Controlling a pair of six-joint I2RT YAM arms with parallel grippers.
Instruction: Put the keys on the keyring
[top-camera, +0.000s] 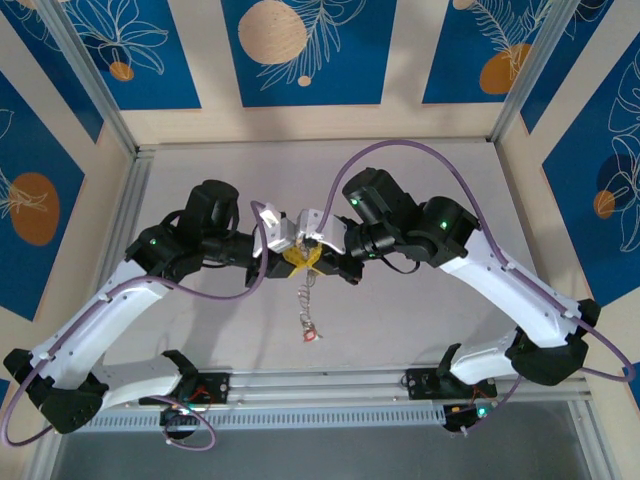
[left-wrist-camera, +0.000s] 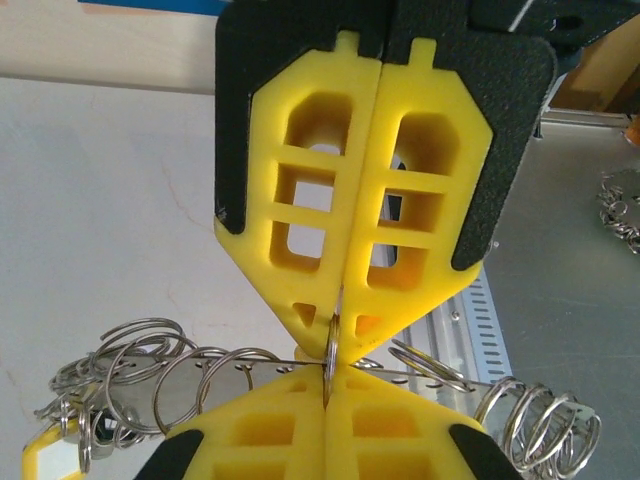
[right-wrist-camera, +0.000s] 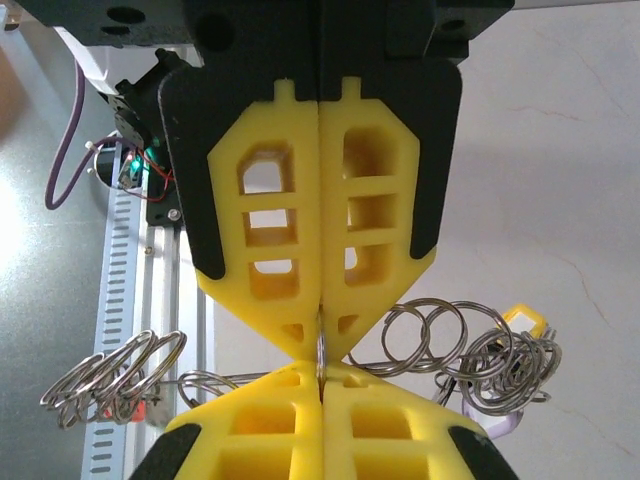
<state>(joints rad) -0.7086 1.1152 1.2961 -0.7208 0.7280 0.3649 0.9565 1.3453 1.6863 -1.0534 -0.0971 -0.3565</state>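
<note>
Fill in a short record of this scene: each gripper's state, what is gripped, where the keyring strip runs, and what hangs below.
left gripper: shut, tip to tip with the right
right gripper: shut
gripped: small ring, edge-on, pinched by both
keyring: thin metal strip crossing between the tips, strung with loose rings
hanging below: keys, a red tag at the end
</note>
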